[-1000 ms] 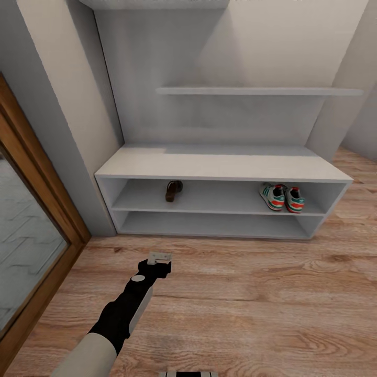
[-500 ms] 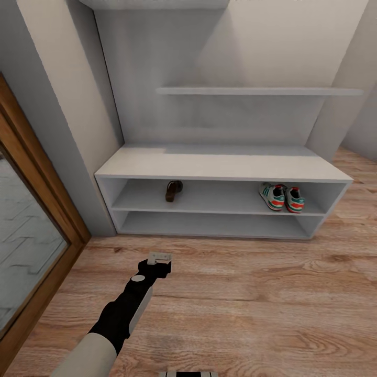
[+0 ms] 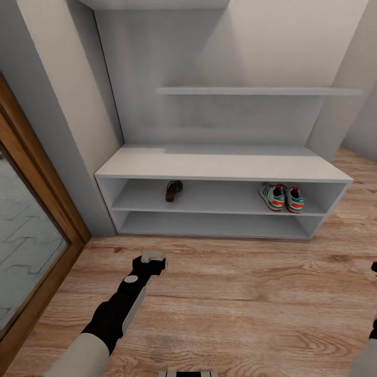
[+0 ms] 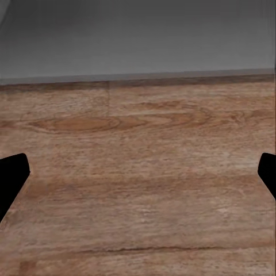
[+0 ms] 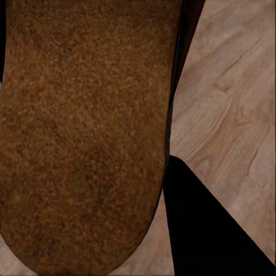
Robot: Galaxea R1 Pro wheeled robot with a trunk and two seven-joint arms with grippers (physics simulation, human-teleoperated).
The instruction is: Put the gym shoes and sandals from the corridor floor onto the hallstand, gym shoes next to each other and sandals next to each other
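The hallstand (image 3: 220, 162) stands against the wall ahead. On its upper shelf row the two gym shoes (image 3: 283, 198) sit side by side at the right end, and one dark brown sandal (image 3: 173, 190) lies left of centre. The second sandal (image 5: 86, 132) looms close in the right wrist view, its brown surface against a black finger (image 5: 207, 224). My right gripper (image 3: 374, 268) just shows at the head view's right edge, shut on that sandal. My left gripper (image 3: 153, 256) hovers over the corridor floor (image 3: 251, 293) before the rack, open, nothing between its fingers (image 4: 11, 175).
A wood-framed glass door (image 3: 31, 220) runs along the left side, close to my left arm. A floating shelf (image 3: 256, 91) hangs above the bench top. The lower shelf row (image 3: 209, 224) holds nothing.
My left arm has moved slightly left. My right arm has come into the head view at the right edge. The shoes on the rack have not moved.
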